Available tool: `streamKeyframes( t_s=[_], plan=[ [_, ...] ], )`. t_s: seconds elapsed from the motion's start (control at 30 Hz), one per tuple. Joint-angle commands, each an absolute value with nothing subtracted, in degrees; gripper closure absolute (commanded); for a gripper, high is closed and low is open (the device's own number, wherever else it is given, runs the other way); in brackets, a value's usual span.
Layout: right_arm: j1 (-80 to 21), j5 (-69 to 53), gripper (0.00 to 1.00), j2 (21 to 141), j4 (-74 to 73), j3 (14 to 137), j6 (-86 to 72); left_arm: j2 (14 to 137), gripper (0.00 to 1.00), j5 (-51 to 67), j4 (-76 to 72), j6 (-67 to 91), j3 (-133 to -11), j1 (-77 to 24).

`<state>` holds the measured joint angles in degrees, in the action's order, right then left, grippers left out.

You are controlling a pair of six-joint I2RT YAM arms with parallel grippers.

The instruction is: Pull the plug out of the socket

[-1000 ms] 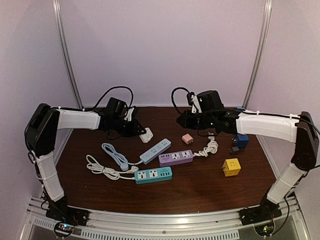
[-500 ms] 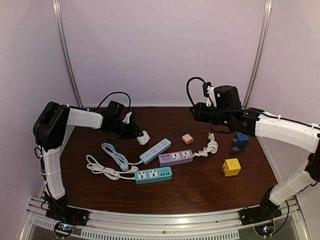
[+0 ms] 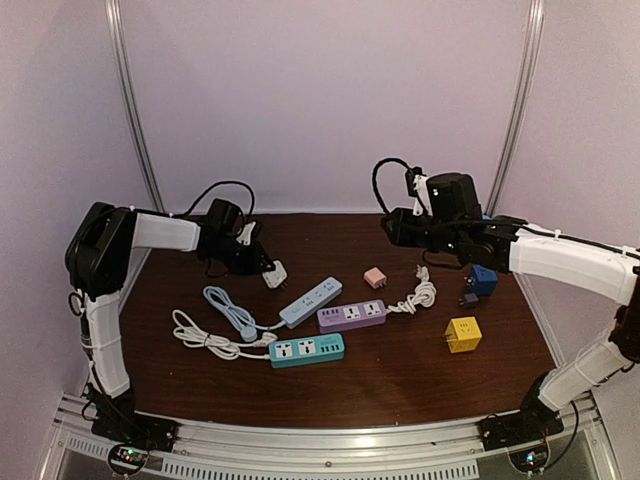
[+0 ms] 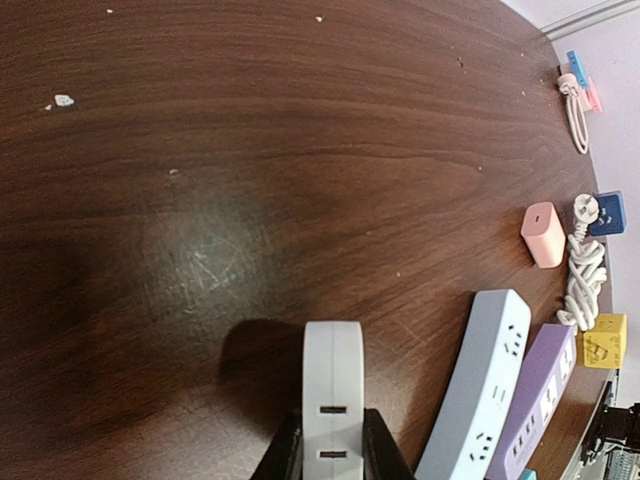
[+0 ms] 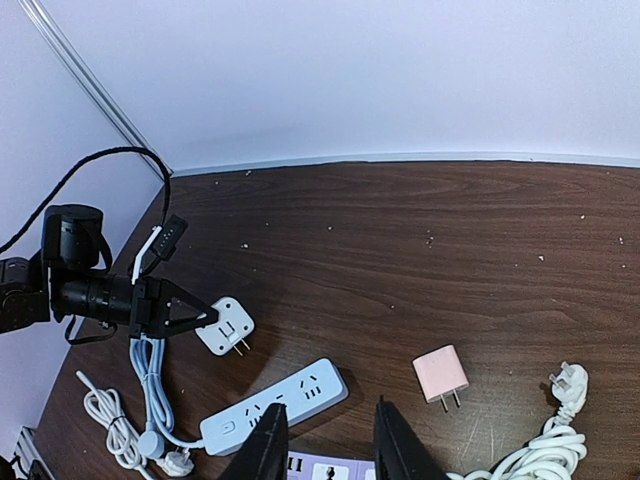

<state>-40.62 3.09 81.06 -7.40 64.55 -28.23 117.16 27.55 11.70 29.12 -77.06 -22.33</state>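
The white plug [image 3: 274,275] has shifted toward the left of the frame with the left pincer [image 3: 262,268], which is clenched on its rear end. The plug sits just upper left of the light blue socket strip [image 3: 310,302], apart from it. At the right, the right pincer [image 5: 330,445] hangs released and empty above the surface [image 3: 400,370].

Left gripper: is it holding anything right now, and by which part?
Yes. The left gripper holds the white plug adapter, pinching two opposite sides of its body at the end nearest the wrist camera.
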Motion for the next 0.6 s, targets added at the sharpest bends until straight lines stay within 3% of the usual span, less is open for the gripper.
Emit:
streamKeyframes(
  t_s=[0.0,0.07,0.2,0.33,0.57],
  plan=[
    [-40.33,4.71,0.68,82.27,-9.02,66.08,-27.29,118.72,0.95,24.29,13.34,26.0,-77.91,-21.62],
    [-40.23,4.81,0.67,82.5,-9.2,66.18,-27.33,118.75,0.95,24.06,13.64,25.49,-77.96,-21.62],
    [-40.17,5.26,0.65,82.82,-9.38,66.3,-27.47,118.35,0.85,24.19,13.67,25.22,-78.0,-21.62],
    [-39.87,7.1,0.63,84.31,-11.71,67.79,-27.92,117.6,0.68,23.12,14.45,24.92,-78.61,-21.62],
    [-39.33,11.34,0.46,87.69,-15.98,70.3,-28.48,114.94,0.43,20.24,16.92,23.55,-79.92,-21.62]
  ],
)
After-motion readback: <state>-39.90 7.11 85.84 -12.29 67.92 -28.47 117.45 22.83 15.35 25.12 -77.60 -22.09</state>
